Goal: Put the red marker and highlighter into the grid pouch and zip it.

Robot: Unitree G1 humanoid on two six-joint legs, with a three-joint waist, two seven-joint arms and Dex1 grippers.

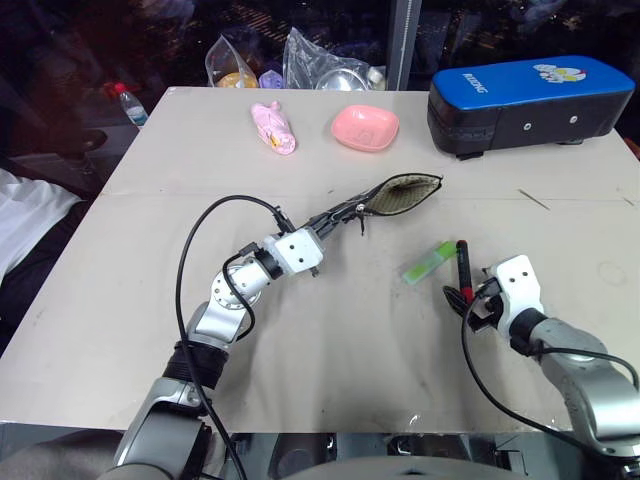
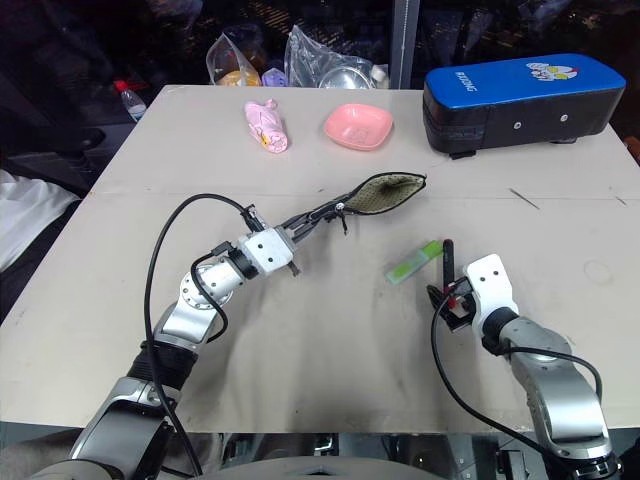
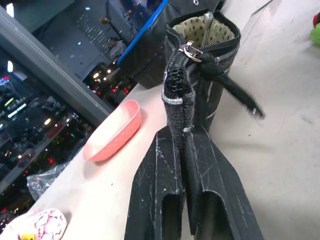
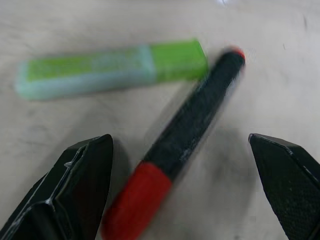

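The grid pouch (image 1: 402, 194) hangs lifted off the table mid-scene, its mouth open and its tan lining showing. My left gripper (image 1: 343, 212) is shut on the pouch's closed end, and the zipper pull (image 3: 192, 50) sits just past the fingers (image 3: 160, 190). The light-green highlighter (image 1: 428, 262) and the red marker (image 1: 463, 262) lie side by side on the table to the right. My right gripper (image 1: 466, 298) stands open just at the marker's red end. In the right wrist view the marker (image 4: 192, 122) lies between the spread fingers (image 4: 75, 190), and the highlighter (image 4: 110, 67) lies beyond it.
A large blue-and-black case (image 1: 530, 100) stands at the back right. A pink bowl (image 1: 365, 128) and a pink soft thing (image 1: 272, 128) lie at the back middle, with plastic bags (image 1: 320, 60) and a bottle (image 1: 130, 103) beyond the table's far edge.
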